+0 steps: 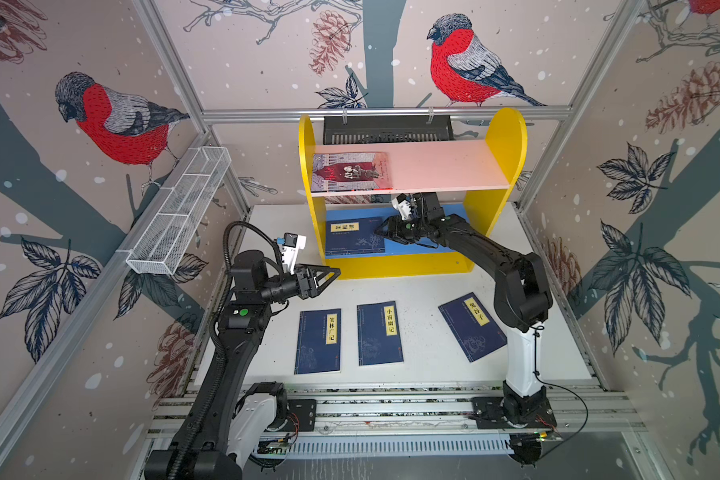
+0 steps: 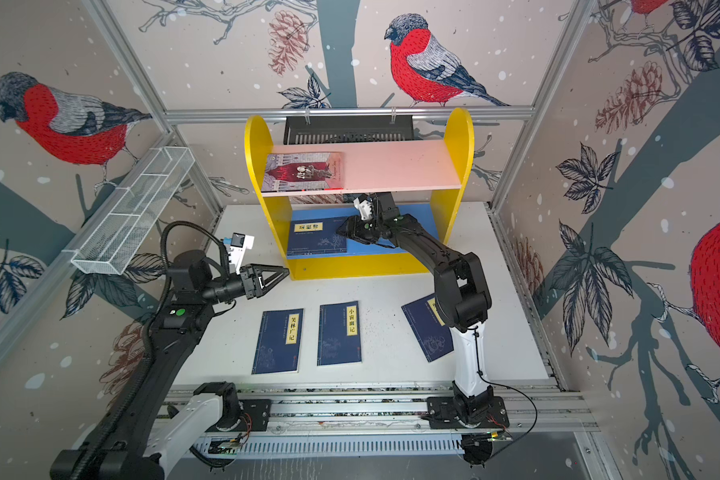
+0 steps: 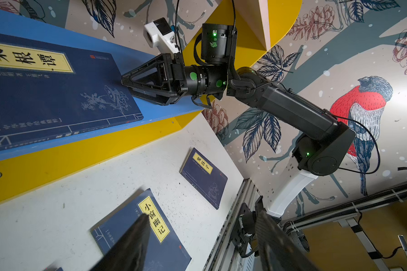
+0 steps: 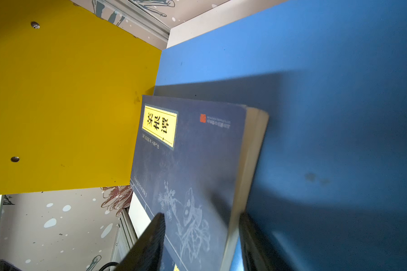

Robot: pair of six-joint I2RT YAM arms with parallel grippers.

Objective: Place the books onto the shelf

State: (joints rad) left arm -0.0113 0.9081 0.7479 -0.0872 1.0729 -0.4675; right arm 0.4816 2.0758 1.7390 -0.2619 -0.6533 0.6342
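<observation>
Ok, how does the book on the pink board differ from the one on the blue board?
The book on the pink board has a grey-lilac illustrated cover; the book on the blue board is navy with a yellow title label. The pink-board book has no gripper at it; the blue-board book has the right gripper at its page edge. Both lie flat, cover up.
</observation>
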